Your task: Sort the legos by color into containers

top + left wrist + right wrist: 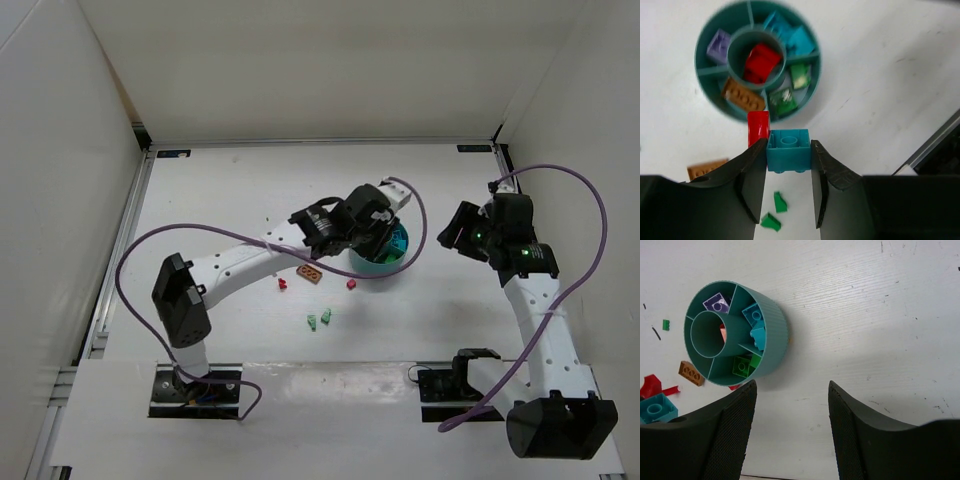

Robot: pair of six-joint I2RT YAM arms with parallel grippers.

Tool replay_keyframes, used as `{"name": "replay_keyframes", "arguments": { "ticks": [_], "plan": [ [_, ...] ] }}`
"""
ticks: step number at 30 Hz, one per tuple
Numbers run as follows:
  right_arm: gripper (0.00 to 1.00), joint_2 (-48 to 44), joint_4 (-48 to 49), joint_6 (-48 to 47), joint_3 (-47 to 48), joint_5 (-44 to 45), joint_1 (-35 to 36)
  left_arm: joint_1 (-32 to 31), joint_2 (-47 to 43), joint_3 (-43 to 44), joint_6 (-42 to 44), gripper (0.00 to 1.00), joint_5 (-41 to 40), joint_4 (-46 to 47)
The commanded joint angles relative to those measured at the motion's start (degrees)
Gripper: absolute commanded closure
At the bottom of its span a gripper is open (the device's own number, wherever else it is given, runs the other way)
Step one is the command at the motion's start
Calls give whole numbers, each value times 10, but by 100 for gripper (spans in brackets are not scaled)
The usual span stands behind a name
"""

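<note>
- White bench point(220, 200) boxed in by white walls; both arms reach in from the near edge.
- Left claw point(788, 156) is partly closed and pinches a teal brick point(788, 147) by its two side faces, with the hollow underside toward the camera. The grip looks square, so I expect a clean drop.
- The brick looks lifted off the bench. In the wrist view it is just short of the bowl point(696, 65) and not over any compartment yet.
- Bowl contents: red bricks point(760, 62) in the central cup. The outer compartments hold a purple brick point(718, 45), two teal ones point(790, 35), greens point(790, 92) and an orange plate point(742, 95), one colour each.
- My read is that the target is the teal compartment on the far side of the bowl. To get there I have to carry the brick across the cup.
- Right claw point(791, 405) is partly open and holds nothing. It is parked beside the bowl, probably to keep clear of the left arm.
- Loose on the bench: a red brick point(758, 127) by the bowl's rim, an orange piece point(707, 169), and green bits point(775, 210) under the claw.
- Risk: letting go early puts teal in with the reds or the greens.
</note>
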Motion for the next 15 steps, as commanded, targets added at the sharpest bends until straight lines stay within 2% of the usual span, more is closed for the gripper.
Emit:
{"name": "replay_keyframes", "arguments": {
  "ticks": [1,5,6,9,15],
  "plan": [
    [37,-7,25,-1,1,-18,-13,1,50,84,78,60,40,-4],
    [37,-8,30,0,-2,-26,-29,18,119,169,104,60,101,-6],
    [37,-9,35,-2,-3,-28,-31,20,141,214,106,60,105,-18],
    [37,-9,35,-3,-4,-31,-35,31,178,276,114,60,112,-35],
    [37,-14,33,-7,-6,-20,-26,44,224,329,124,59,121,-33]
  ]
}}
